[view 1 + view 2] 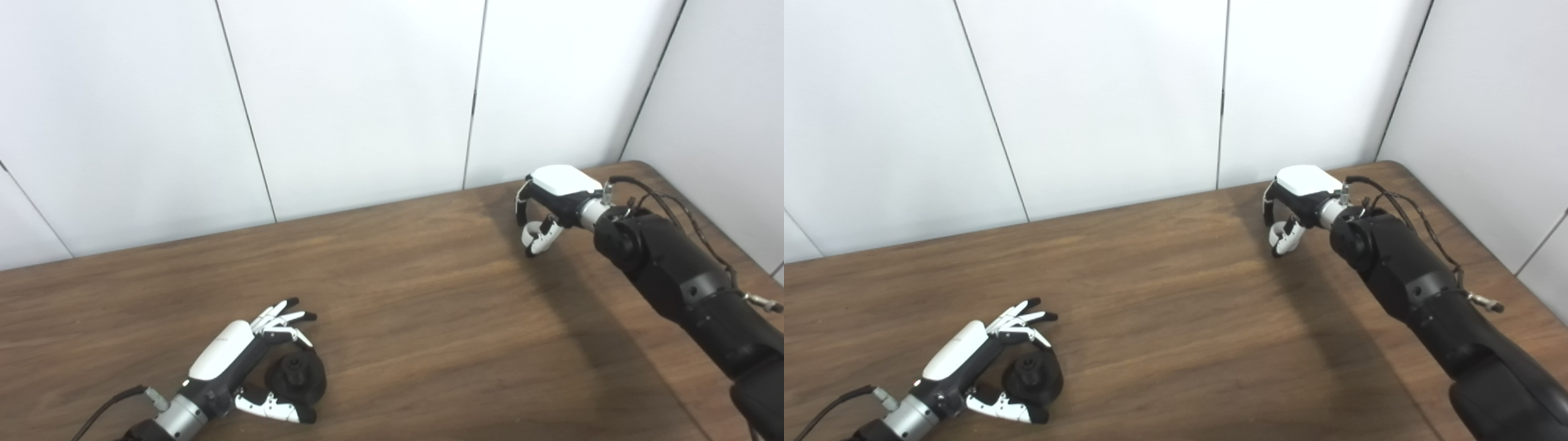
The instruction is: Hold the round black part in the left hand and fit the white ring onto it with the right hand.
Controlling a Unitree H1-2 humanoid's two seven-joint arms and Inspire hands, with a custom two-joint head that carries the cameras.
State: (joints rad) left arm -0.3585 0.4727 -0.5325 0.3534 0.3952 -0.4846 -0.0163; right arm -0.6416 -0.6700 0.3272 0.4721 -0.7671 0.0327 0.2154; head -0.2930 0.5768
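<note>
I see both hands alike: left hand (245, 367) and right hand (551, 205) have white back shells, black palms, white fingers with black tips, silver wrist collars. Black forearms, loose black cables.

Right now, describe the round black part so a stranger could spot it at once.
Look at the near left of the wooden table. There the left hand cups the round black part, a dark disc with a raised knob at its centre.

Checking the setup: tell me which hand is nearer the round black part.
Left. The left hand is cupped around the round black part at the near left of the table. The right hand hangs far across the table near the back right corner.
</note>
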